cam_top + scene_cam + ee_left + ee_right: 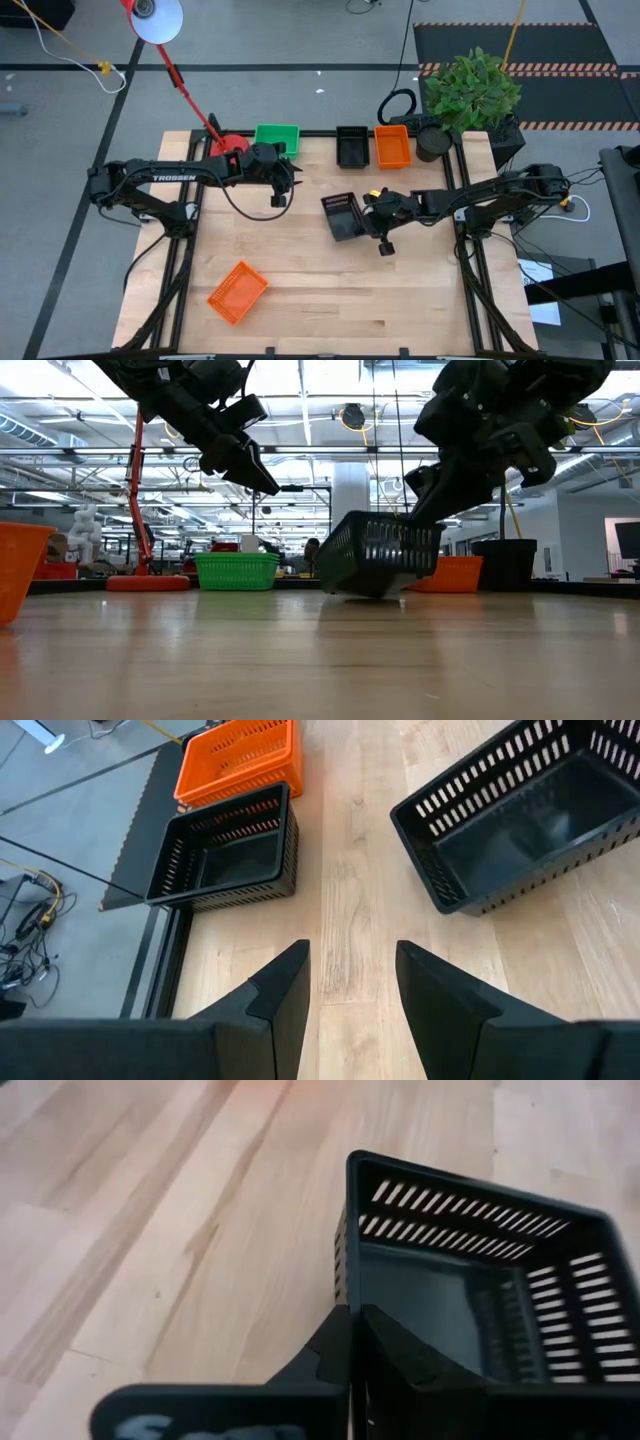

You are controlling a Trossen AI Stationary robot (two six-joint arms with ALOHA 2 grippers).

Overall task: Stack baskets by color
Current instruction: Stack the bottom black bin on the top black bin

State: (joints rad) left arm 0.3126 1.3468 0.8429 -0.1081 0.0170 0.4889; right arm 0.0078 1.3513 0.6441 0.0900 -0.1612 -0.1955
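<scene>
A black basket (342,216) lies tilted near the table's middle, with my right gripper (363,211) shut on its right-hand wall. Along the far edge stand a green basket (277,137), a second black basket (351,147) and an orange basket (392,147), each on its bottom. Another orange basket (237,292) lies near the front left. My left gripper (285,186) hangs open above bare wood, to the left of the held basket (520,820), with nothing between its fingers (285,985). My right gripper pinches the top of the black basket's slotted wall (350,1270) on the side toward the table's right, one finger inside the basket and one outside. The fingers (400,1355) slant down from the table's right. The held side (432,538) is raised and the basket tilts, with its lower edge (365,593) at the table top.
A red lamp base (230,145) stands beside the green basket. A dark pot (432,143) and a leafy plant (472,88) are at the far right corner. Bare wood lies between the two arms and across the table's near half.
</scene>
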